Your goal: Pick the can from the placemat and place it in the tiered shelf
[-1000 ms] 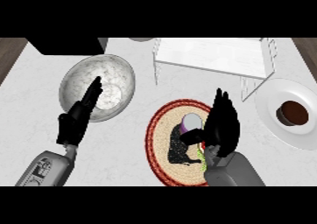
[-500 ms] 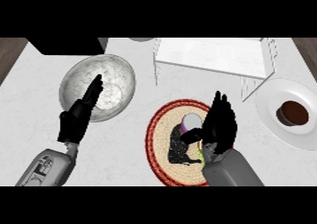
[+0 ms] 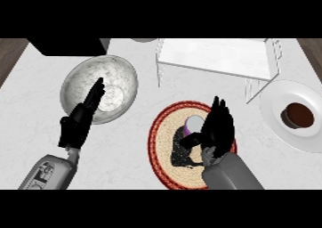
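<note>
Here, on the pale marble bench (image 3: 137, 133), we see the round placemat (image 3: 165, 147) with its red rim lying at about six o'clock; the can (image 3: 192, 126) stands on it, purple-sided with a pale top, in the mat's upper half; our right hand (image 3: 217, 129) is on the can's three o'clock side, fingers pointing toward twelve o'clock and the thumb reaching across to the can, though we cannot tell whether the hand has closed on it; our left hand (image 3: 82, 120) rests released at nine o'clock, fingers straight, their tips lying over the grey bowl (image 3: 118, 75) at ten o'clock; the white tiered shelf (image 3: 216, 60) stands at one o'clock, well apart from the can; at three o'clock a white plate (image 3: 321, 133) carries a small brown item (image 3: 299, 115); a dark box (image 3: 68, 46) sits at eleven o'clock.
</note>
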Robot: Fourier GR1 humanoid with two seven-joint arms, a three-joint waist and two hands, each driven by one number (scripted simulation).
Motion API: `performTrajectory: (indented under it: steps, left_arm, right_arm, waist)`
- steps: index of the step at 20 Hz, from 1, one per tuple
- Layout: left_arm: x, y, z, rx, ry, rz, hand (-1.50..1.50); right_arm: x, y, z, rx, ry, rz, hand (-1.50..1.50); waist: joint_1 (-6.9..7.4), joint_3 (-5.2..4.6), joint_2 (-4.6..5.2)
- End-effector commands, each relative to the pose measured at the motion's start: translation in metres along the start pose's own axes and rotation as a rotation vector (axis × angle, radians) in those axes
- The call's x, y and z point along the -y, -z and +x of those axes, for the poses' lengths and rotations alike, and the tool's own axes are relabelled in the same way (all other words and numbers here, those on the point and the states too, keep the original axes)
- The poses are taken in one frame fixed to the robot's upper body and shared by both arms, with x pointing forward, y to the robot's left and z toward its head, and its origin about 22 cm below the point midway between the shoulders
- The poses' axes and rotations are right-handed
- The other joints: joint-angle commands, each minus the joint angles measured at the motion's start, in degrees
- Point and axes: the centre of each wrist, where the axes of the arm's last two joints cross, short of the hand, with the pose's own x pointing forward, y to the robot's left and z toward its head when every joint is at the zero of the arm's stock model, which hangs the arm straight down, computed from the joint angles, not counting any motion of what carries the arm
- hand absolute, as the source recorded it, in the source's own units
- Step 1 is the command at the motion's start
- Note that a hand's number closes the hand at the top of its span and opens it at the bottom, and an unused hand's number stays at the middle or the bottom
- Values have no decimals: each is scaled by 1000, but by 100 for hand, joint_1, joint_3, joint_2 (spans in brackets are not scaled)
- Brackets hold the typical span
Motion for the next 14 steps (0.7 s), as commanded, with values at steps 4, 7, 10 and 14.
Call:
performTrajectory:
  steps: [4, 7, 10, 14]
  left_arm:
    - [0, -7, -7, 14, -2, -8, 0]
    - [-12, 2, -9, 1, 7, -9, 0]
    - [-1, -5, -6, 10, 7, 2, 0]
    - [-6, 5, 1, -6, 2, 10, 0]
  right_arm:
    - [-16, -20, 1, -195, 47, 36, -150]
    - [-15, -8, 9, -183, -10, 63, 150]
    - [-20, 1, 9, -184, -71, 42, 150]
    - [-32, 0, -4, -144, -89, 9, 150]
  waist:
    - [0, -2, -5]
    - [-16, -2, 15]
    - [-1, 0, 5]
    - [-42, 1, 2]
